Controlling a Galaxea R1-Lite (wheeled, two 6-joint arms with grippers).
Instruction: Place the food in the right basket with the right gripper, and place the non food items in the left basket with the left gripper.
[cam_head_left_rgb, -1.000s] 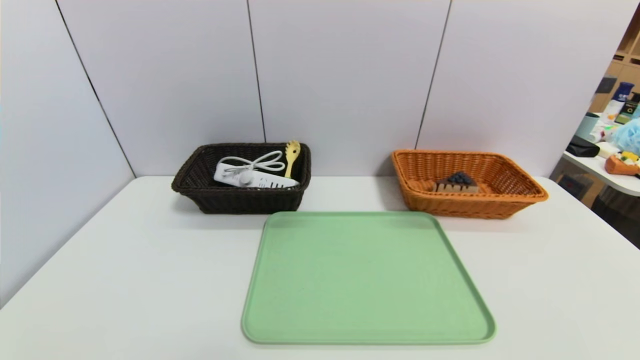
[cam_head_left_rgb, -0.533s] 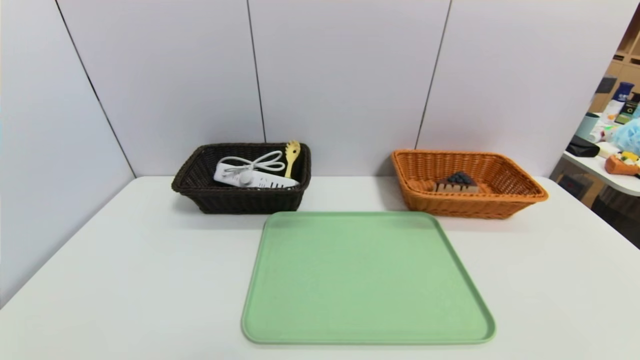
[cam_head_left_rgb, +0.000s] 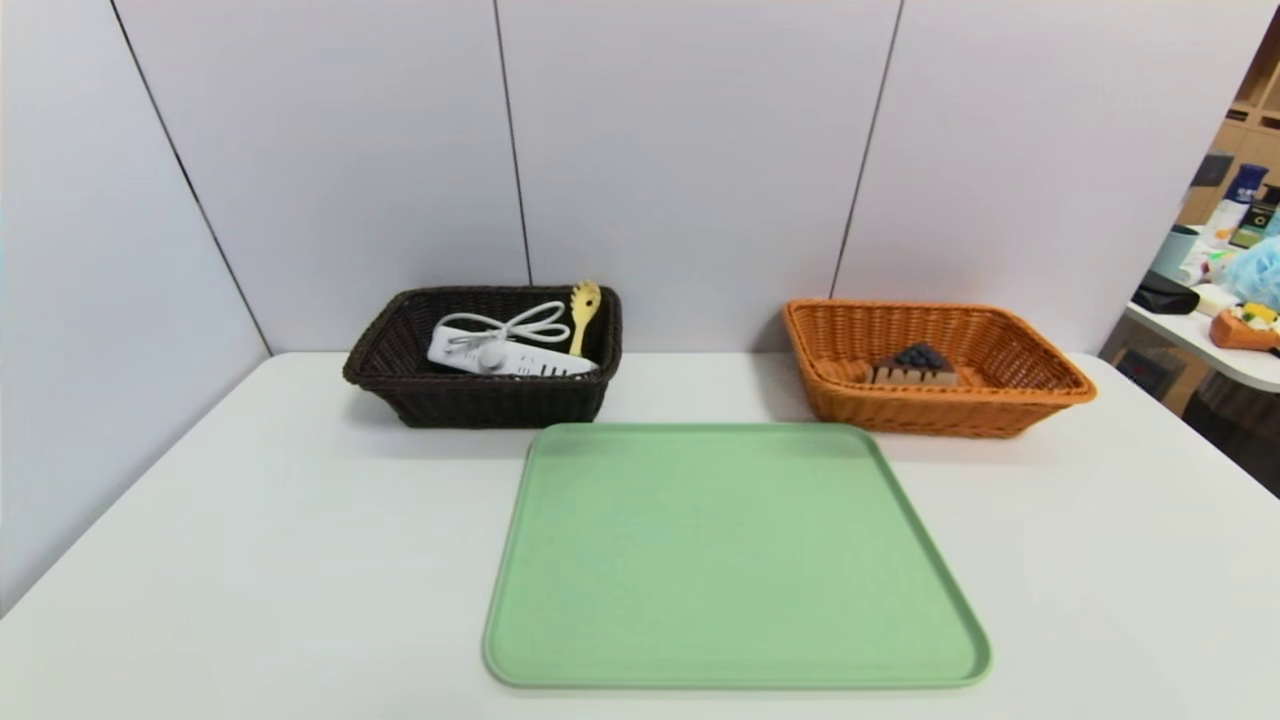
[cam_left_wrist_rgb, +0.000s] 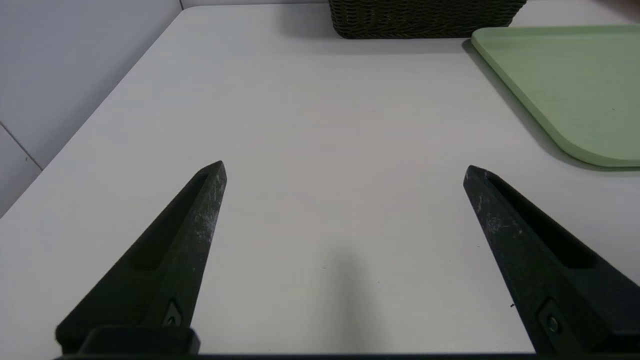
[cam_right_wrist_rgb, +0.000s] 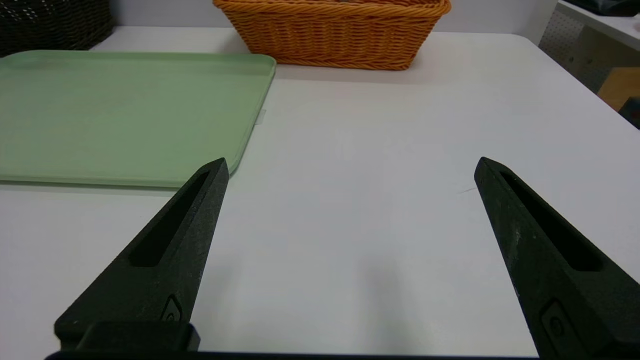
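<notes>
The cake slice (cam_head_left_rgb: 915, 365) lies inside the orange right basket (cam_head_left_rgb: 1040, 385) at the back right. A white power strip (cam_head_left_rgb: 505, 356) with its coiled cord and a yellow pasta spoon (cam_head_left_rgb: 583, 310) lie in the dark brown left basket (cam_head_left_rgb: 380, 365) at the back left. Neither arm shows in the head view. My left gripper (cam_left_wrist_rgb: 344, 169) hangs open over bare table near the front left, nothing between its fingers. My right gripper (cam_right_wrist_rgb: 350, 164) is open too, over bare table to the right of the tray, holding nothing.
An empty green tray (cam_head_left_rgb: 735, 555) lies in the middle of the white table (cam_head_left_rgb: 250, 560), between the grippers (cam_left_wrist_rgb: 575, 80) (cam_right_wrist_rgb: 125, 110). Grey wall panels stand behind the baskets. A cluttered side table (cam_head_left_rgb: 1215, 320) is off to the far right.
</notes>
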